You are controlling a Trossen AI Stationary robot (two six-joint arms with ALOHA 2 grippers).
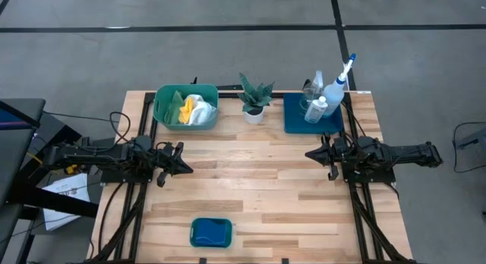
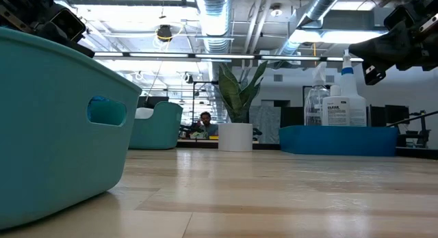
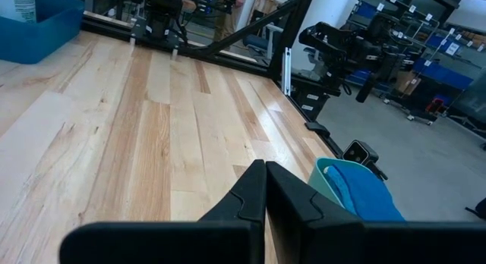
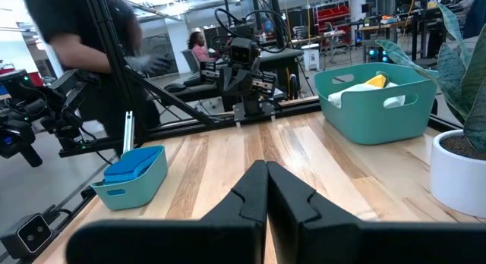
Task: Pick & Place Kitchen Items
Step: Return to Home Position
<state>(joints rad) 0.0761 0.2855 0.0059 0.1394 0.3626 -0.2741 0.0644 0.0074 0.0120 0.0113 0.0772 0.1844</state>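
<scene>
A white spray bottle with a blue trigger (image 1: 339, 80), a clear spray bottle (image 1: 314, 88) and a small white bottle (image 1: 317, 110) stand in the dark blue tray (image 1: 292, 121) at the far right. White, yellow and green cloths (image 1: 190, 108) lie in the far green tub (image 1: 163, 112). Blue cloths (image 1: 210, 232) fill the small green tub (image 4: 133, 190) at the near edge. My left gripper (image 1: 187, 168) is shut above the table's left side, my right gripper (image 1: 310, 154) shut above its right side. Both hold nothing.
A small potted plant (image 1: 254, 101) stands between the far tub and the tray. The middle of the wooden table (image 1: 250, 180) is bare between the two grippers. A person (image 4: 80, 36) stands beyond the table in the right wrist view.
</scene>
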